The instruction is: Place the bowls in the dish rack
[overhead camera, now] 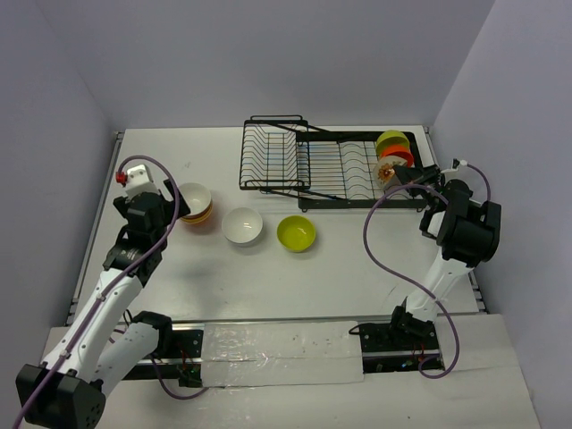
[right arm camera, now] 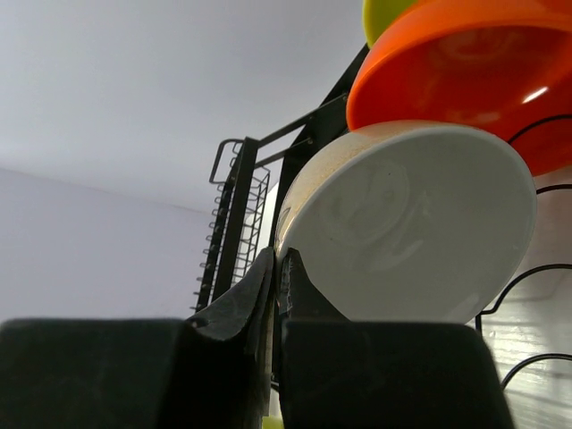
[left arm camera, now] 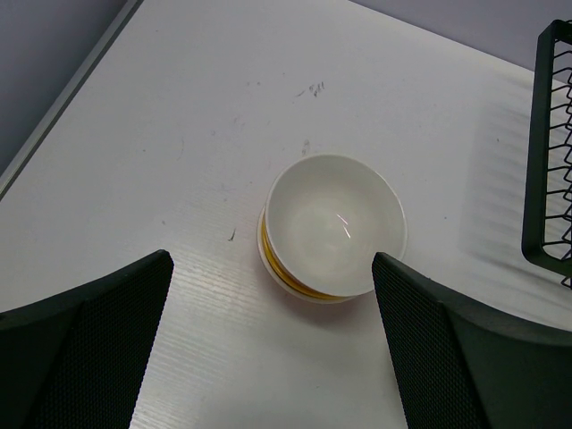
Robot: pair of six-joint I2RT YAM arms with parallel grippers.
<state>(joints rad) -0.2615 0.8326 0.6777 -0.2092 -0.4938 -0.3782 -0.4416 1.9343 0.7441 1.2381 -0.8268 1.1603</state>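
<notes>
Top external view: the step in hand is seating a bowl at the right end of the dish rack (overhead camera: 304, 165). On that side the right gripper (right arm camera: 279, 268) has its fingers pressed together, pinching the right rim of the white bowl (right arm camera: 411, 223). This bowl stands on edge among the prongs, just on the near side of an orange bowl (right arm camera: 465, 80).

Judgement: the next move calls for letting go once the bowl rests between prongs, then backing off without knocking its neighbours.

On the other side the left gripper (left arm camera: 273, 259) is spread wide, holds nothing and hovers above the stack of bowls (left arm camera: 332, 223) at the table's left. A plain bowl (overhead camera: 242, 225) and a lime bowl (overhead camera: 296, 233) lie on the table near the rack, not yet loaded
</notes>
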